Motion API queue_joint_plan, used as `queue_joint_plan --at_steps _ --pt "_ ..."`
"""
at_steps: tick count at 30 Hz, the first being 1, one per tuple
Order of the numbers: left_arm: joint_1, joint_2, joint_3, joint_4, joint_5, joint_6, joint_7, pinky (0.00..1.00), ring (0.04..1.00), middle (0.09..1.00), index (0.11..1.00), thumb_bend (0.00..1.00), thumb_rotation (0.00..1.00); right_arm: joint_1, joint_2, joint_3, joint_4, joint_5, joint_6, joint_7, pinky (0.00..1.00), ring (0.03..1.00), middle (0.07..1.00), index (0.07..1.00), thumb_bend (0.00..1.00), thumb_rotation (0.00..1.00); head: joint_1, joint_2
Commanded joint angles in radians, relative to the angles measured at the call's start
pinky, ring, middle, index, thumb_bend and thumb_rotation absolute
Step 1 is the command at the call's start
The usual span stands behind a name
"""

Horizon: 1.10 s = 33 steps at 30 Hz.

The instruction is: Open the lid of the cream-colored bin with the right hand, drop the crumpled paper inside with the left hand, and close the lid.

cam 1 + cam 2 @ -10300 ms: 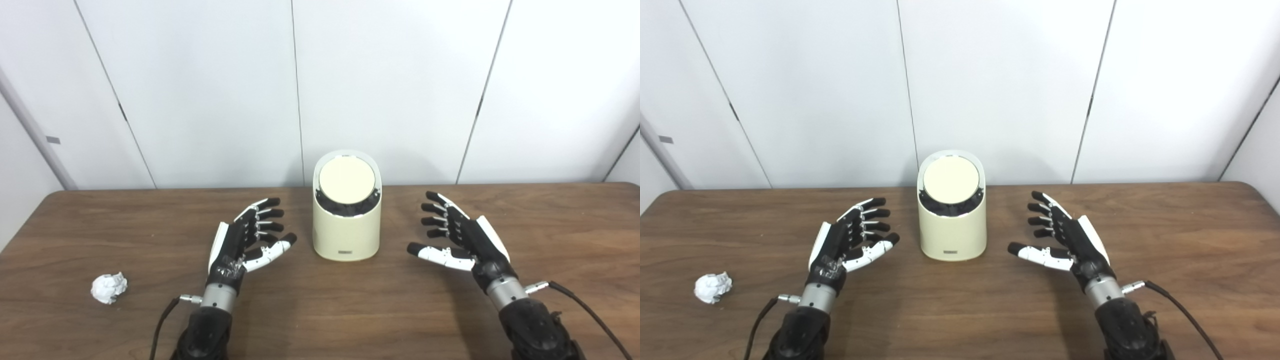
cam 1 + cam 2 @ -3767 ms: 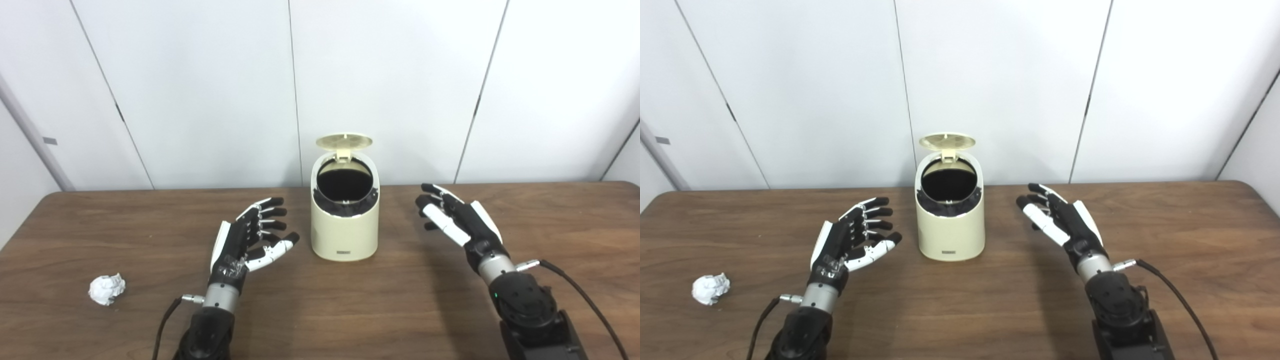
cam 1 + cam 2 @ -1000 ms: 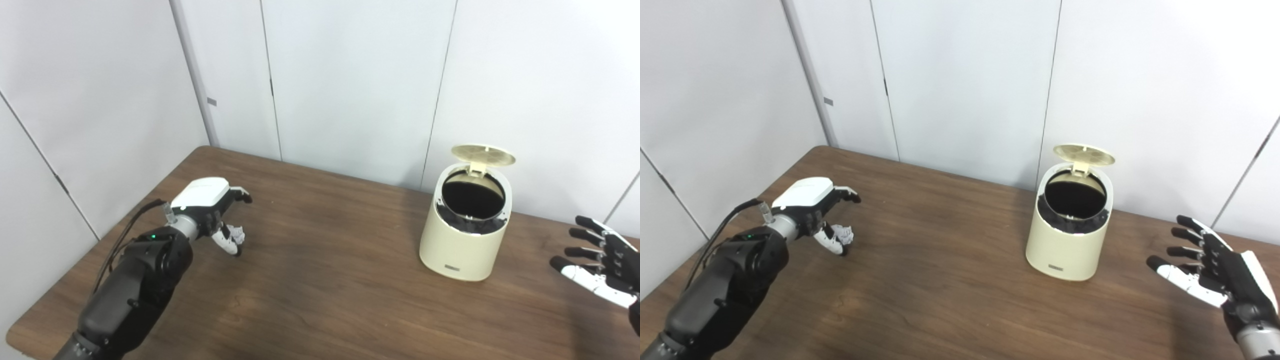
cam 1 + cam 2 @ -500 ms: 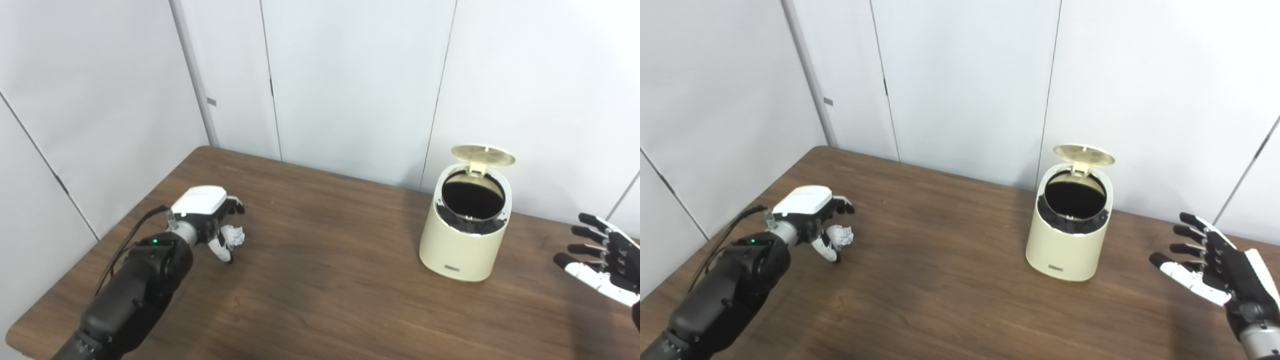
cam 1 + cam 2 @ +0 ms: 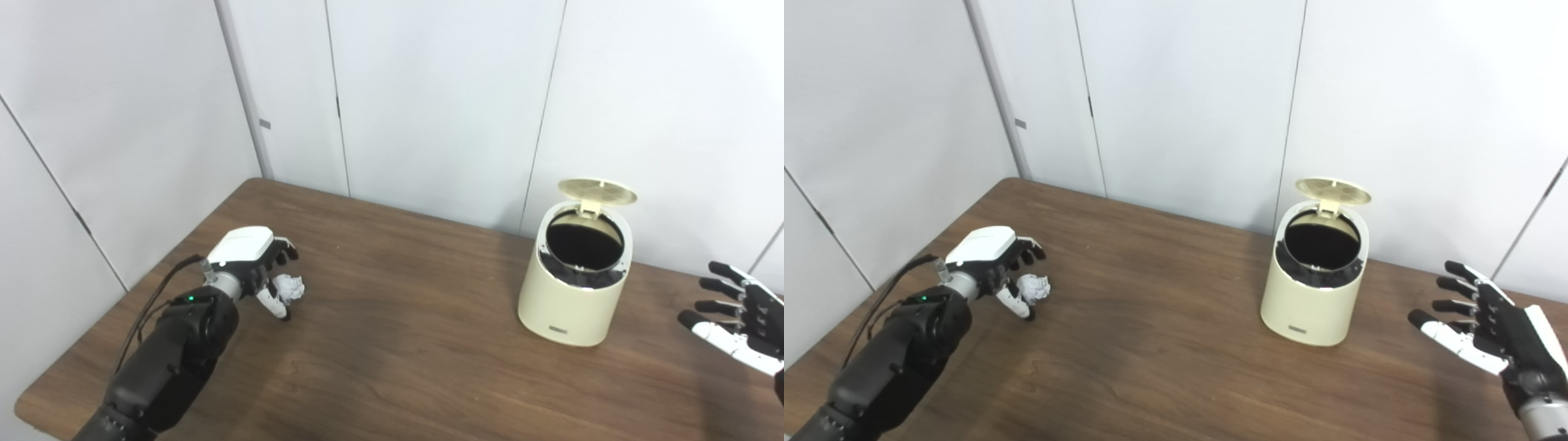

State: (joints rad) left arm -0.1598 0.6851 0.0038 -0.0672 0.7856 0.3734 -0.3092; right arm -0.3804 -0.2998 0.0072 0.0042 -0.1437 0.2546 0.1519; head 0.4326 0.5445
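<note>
Two hands | left hand (image 5: pixel 995 269) fingers open beside paper (image 5: pixel 1035 287), far left of bin (image 5: pixel 1314 288) | lid (image 5: pixel 1333 191) up | right hand (image 5: pixel 1488 334) right of bin, fingers apart

Left hand (image 5: pixel 257 269) open beside crumpled paper (image 5: pixel 289 288); bin (image 5: pixel 576 288) lid (image 5: pixel 597 191) up.

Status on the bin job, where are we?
Done: lid stands open on the cream bin. In hand: left hand open beside the crumpled paper, which is still on the table. Right hand waits, open. Left: grasp, carry, drop, close lid.
</note>
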Motion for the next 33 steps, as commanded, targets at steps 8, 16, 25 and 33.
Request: queue_joint_plan --at_steps 8,16,25,33 --pt "0.004 0.01 -0.005 0.032 -0.093 -0.071 0.029 0.5 0.563 0.639 0.687 0.76 0.0 -0.047 -0.023 -0.008 -0.043 -0.014 0.002 -0.008 0.55 0.713 0.818 0.858 0.61 0.41 -0.011 0.004" --pt "0.007 -0.007 0.001 0.039 -0.169 -0.111 0.064 0.52 0.437 0.474 0.529 0.5 0.0 -0.05 -0.023 -0.011 -0.047 -0.022 0.005 -0.006 0.55 0.71 0.826 0.86 0.6 0.4 -0.014 0.008" --pt "0.005 -0.011 -0.01 0.053 -0.171 -0.123 0.104 0.48 0.429 0.477 0.52 0.5 0.0 -0.049 -0.022 -0.015 -0.056 -0.019 0.02 -0.004 0.58 0.737 0.841 0.868 0.6 0.41 -0.015 0.01" --pt "0.006 -0.006 -0.023 0.05 -0.161 -0.129 0.118 0.49 0.431 0.486 0.514 0.5 0.0 -0.047 -0.029 -0.012 -0.063 -0.03 0.024 -0.005 0.59 0.742 0.838 0.865 0.59 0.4 -0.019 0.01"
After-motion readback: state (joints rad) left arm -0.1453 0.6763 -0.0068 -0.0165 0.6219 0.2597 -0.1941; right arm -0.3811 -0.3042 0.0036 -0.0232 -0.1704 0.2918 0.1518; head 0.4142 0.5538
